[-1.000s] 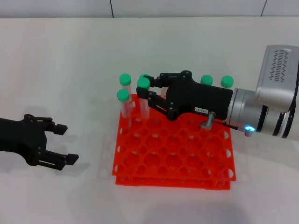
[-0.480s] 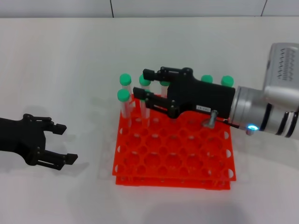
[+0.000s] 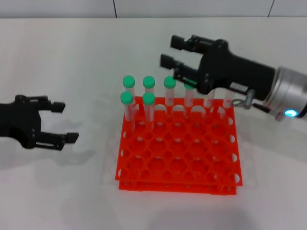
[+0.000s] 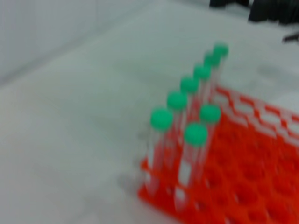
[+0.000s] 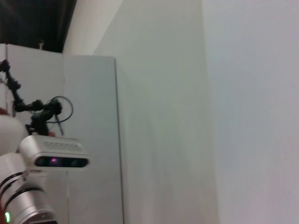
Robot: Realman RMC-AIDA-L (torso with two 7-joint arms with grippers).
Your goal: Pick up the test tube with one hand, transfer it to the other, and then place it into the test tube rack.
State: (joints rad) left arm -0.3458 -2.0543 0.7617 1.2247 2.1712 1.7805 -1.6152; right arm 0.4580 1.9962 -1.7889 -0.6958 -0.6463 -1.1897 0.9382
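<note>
The test tube (image 3: 149, 111), clear with a green cap, stands upright in the second row of the orange-red test tube rack (image 3: 177, 158), next to another capped tube. It also shows in the left wrist view as the farther test tube (image 4: 210, 113) of the front pair in the rack (image 4: 247, 154). My right gripper (image 3: 171, 51), black with a white label, hangs open and empty above the rack's back row, clear of the tubes. My left gripper (image 3: 64, 122) is open and empty over the table, left of the rack.
Several more green-capped tubes (image 3: 128, 88) fill the rack's back row; the right gripper's body hides part of some of them. The rack's front rows are open holes. The right wrist view shows only a wall and equipment.
My right gripper opened off the test tube, leaving it in the rack, then rose and drew back to the right. The left gripper shifted slightly back.
</note>
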